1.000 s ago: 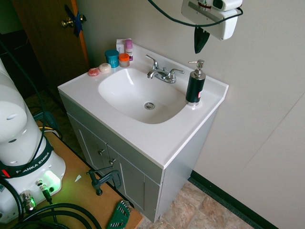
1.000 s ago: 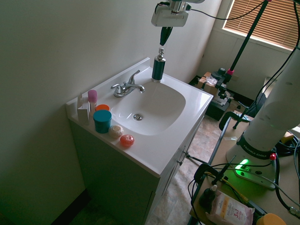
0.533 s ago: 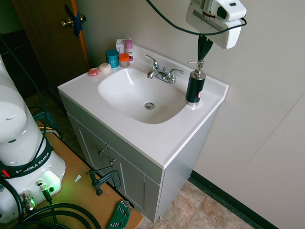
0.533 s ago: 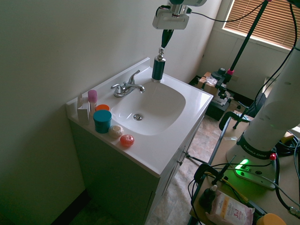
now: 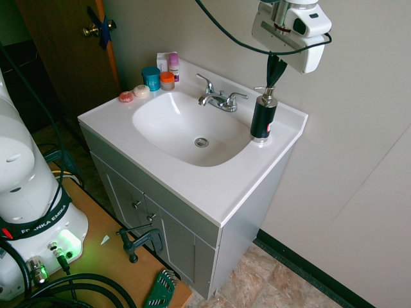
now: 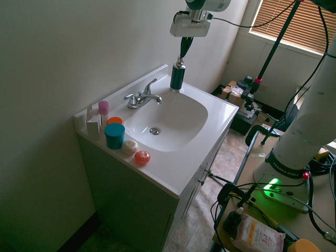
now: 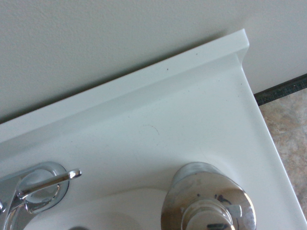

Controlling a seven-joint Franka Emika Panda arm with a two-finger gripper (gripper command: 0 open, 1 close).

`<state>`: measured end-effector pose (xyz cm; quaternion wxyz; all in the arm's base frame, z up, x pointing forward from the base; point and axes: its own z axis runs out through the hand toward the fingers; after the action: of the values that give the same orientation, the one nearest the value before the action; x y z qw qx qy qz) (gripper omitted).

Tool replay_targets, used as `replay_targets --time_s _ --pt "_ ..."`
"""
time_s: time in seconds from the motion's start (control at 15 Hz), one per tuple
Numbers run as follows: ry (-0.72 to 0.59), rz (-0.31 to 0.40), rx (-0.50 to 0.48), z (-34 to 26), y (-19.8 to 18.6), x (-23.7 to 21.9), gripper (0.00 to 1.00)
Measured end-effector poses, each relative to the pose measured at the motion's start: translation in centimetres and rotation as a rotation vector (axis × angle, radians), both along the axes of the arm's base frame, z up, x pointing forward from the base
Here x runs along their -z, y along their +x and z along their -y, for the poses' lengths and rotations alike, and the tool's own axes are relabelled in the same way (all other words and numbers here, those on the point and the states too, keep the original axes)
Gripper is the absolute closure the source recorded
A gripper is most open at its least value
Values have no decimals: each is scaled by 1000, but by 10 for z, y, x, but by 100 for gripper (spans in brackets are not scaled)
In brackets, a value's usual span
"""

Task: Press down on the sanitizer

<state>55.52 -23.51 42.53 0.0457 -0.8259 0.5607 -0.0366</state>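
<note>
The sanitizer (image 5: 263, 117) stands upright on the white countertop (image 5: 192, 197), beside the sink basin (image 5: 186, 125) and near the chrome faucet (image 5: 221, 99), on the side away from the small jars. It lies directly below the claw (image 5: 270, 85), whose fingers are closed together and point down, their tips at the pump head (image 5: 267, 96); whether they touch it I cannot tell. The spout points toward the basin side.

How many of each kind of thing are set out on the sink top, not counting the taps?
Pump bottle: 1
Blue jar: 1
Orange-lidded jar: 1
Pink-capped bottle: 1
White box: 1
Round wrapped things: 2
Total: 7
</note>
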Motion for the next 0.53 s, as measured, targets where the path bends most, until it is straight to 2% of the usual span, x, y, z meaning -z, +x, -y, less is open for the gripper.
replay_targets --time_s 0.33,0.53 --pt "-3 5 -11 1 2 -2 100" --pt "6 39 -38 -1 -5 -27 100"
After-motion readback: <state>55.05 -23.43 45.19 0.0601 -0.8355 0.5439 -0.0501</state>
